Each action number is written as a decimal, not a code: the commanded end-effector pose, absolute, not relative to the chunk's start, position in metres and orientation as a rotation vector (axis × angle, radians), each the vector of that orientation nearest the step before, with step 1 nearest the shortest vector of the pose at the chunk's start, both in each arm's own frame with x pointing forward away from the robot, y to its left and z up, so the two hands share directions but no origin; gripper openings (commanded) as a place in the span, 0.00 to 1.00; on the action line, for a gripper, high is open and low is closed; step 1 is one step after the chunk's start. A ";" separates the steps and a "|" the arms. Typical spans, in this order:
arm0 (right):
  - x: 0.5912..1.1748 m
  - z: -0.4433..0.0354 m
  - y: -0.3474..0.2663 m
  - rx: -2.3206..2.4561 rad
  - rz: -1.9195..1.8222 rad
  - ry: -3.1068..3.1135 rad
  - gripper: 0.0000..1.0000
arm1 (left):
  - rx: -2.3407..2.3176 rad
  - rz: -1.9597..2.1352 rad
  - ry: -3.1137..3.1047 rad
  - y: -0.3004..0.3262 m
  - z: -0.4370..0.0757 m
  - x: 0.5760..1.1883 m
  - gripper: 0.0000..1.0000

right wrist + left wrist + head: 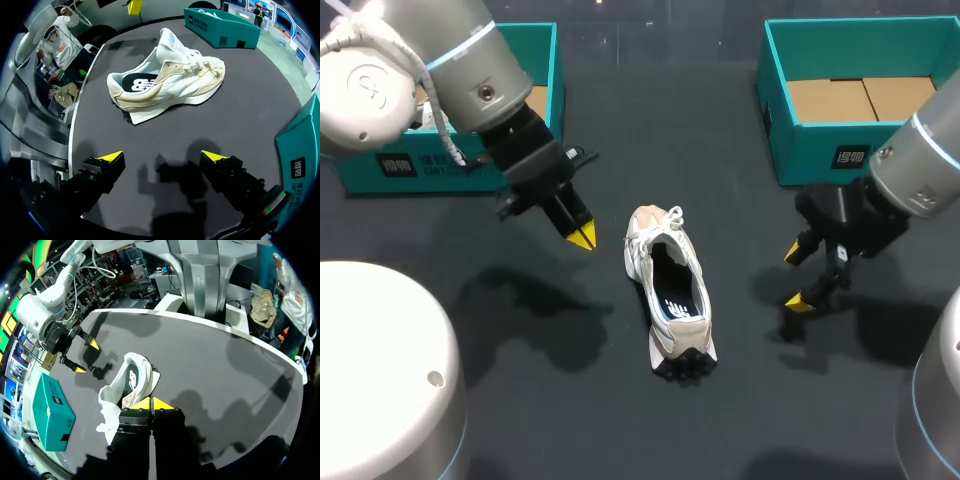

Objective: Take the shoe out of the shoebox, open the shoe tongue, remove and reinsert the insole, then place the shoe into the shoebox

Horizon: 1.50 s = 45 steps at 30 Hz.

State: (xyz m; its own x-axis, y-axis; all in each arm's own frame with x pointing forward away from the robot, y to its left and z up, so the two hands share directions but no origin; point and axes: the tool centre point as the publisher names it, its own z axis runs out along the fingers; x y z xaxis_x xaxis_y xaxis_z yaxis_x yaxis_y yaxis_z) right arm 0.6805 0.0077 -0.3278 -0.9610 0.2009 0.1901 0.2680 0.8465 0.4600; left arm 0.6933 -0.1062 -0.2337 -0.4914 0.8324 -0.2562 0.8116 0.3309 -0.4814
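The shoe (670, 290) lies out of its box in the middle of the counter (750, 420), insole (678, 305) inside and gripped by neither tool. The left tool (582, 236) is pressed together and the right tool (798, 278) spread. Returning the shoe to a far-corner shoebox (810, 150) evidently remains.

White and cream shoe (668, 285) between the jaws, beige side panels, black insole (678, 300) with white print. Teal shoebox (820, 150) behind right jaws, brown cardboard floor, black label. Second box (350, 172) behind left jaws, also teal. Dark grey table (570, 400). Bright yellow tips (582, 236) on black left jaws, same on right jaws.
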 end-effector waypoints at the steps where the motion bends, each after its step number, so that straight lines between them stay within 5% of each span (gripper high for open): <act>1: 0.664 -0.322 -0.008 -0.387 -0.793 -2.912 1.00 | -1.567 0.765 -2.452 -0.109 -0.232 0.697 0.00; 28: 0.667 -0.309 -0.044 -0.470 -0.698 -2.923 1.00 | -1.944 0.583 -2.292 -0.138 -0.238 0.687 0.00; 45: 0.667 -0.309 -0.044 -0.470 -0.698 -2.923 1.00 | -2.132 0.282 -2.114 -0.211 -0.289 0.680 0.00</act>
